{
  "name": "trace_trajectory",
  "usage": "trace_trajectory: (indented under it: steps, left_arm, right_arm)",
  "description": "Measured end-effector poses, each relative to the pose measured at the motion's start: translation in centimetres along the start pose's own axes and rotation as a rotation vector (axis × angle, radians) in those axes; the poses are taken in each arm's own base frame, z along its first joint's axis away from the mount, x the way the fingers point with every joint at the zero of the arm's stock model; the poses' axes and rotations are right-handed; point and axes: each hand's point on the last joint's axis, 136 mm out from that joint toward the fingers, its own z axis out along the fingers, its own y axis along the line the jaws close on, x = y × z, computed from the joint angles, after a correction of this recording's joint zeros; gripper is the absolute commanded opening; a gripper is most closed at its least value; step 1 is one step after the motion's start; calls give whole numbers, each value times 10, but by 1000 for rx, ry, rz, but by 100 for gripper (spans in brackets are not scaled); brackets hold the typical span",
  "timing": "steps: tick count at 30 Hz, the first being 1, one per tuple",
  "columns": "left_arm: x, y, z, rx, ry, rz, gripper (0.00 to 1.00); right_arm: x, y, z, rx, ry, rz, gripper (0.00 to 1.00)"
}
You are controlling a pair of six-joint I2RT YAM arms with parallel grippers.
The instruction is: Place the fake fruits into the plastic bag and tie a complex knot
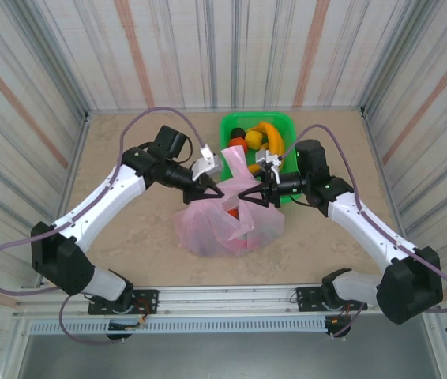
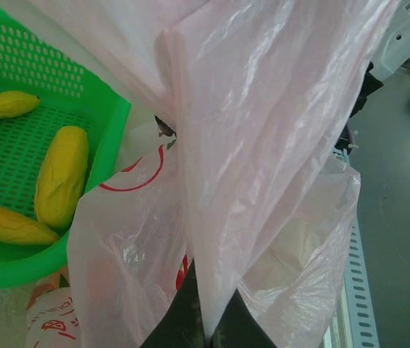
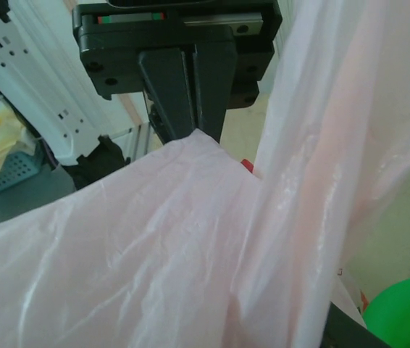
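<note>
The pink plastic bag [image 1: 227, 225] sits mid-table with red and orange fake fruits [image 1: 234, 212] showing through its film. My left gripper [image 1: 215, 189] is shut on a stretched strip of the bag's upper edge [image 2: 212, 217], its dark fingers [image 2: 183, 319] pinching the film. My right gripper [image 1: 245, 197] faces it from the right, just above the bag mouth. One of its fingers [image 3: 350, 332] stands far to the side, so the jaws are apart, and bag film [image 3: 154, 254] drapes over the gap between them. The left gripper [image 3: 193, 130] holds the film straight ahead of it.
A green mesh basket [image 1: 283, 126] stands behind the bag, touching it, with yellow bananas [image 1: 268, 131], an orange fruit [image 1: 253, 140] and a dark one [image 1: 239, 133] inside. Yellow fruits [image 2: 60, 177] lie in it. Striped walls enclose the table on three sides.
</note>
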Motion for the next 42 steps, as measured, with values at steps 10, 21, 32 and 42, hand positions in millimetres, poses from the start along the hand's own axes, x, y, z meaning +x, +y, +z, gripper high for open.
trace_trajectory:
  steps: [10, 21, 32, 42]
  left_arm:
    - [1, 2, 0, 0, 5, -26, 4]
    - [-11, 13, -38, -138, -183, -10, 68]
    - [-38, 81, -81, -360, -446, -139, 79]
    - [-37, 132, -38, -289, -496, -307, 85]
  right_arm:
    - [-2, -2, 1, 16, -4, 7, 0]
    - [-5, -3, 0, 58, -4, -12, 0]
    - [-7, 1, 4, 48, -6, -25, 0]
    - [-7, 5, 8, 31, -14, -42, 0]
